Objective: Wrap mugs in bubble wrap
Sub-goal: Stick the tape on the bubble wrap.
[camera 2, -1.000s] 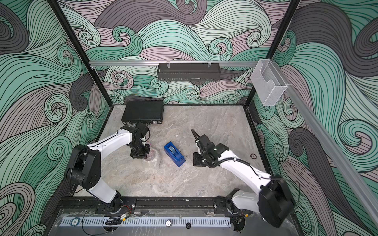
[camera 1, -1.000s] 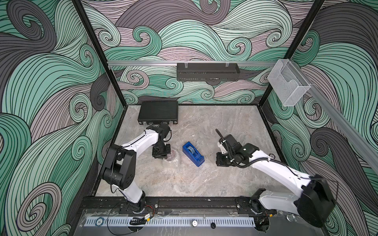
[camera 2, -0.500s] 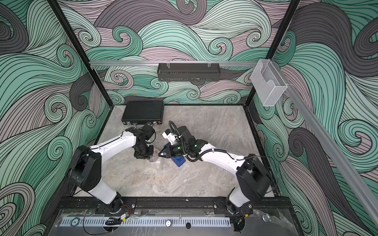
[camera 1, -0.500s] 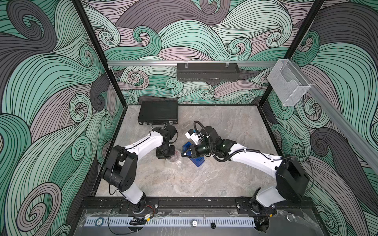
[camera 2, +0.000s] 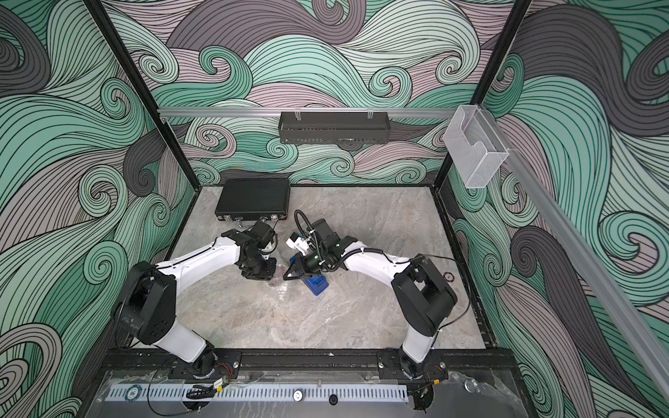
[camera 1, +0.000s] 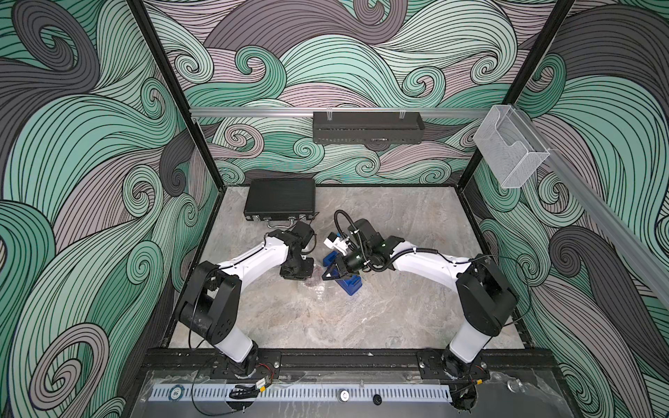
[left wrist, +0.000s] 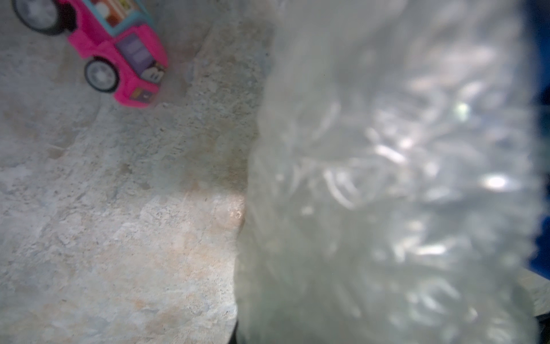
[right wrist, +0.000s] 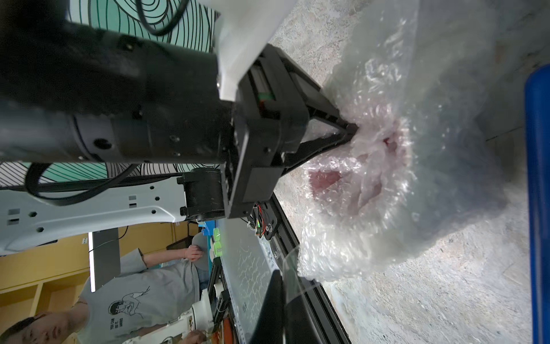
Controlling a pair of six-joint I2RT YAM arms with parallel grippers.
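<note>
Swinging in from the right side of the table since a second ago, the right arm now reaches across the blue tape dispenser towards the middle, while the left arm has barely shifted.

Furthest left in the top views, the left gripper points down at the table just in front of the black case. The right wrist view shows its jaws drawn almost together, pinching a gathered fold of the bubble wrap. The wrap sits bunched in a crinkly heap on the table, and red shows dimly through it where the mug appears to lie inside, directly under that pinch. A pink toy car stands apart on the bare surface, clear of the bundle.

Next to the right, the right gripper has its tips just beside the bundle, jaws fully closed into a point. A piece of clear tape can be seen between them. Its arm passes over the dispenser, which sits touching or nearly touching the wrap's edge.

By my reading, the step in hand is closing the wrap over the mug: the left side holds the gathered top while the right comes in to help. The next move probably calls for the right jaws to stick the tape onto the gathered wrap, without nudging the dispenser or dragging the mug out from under the left pinch.
</note>
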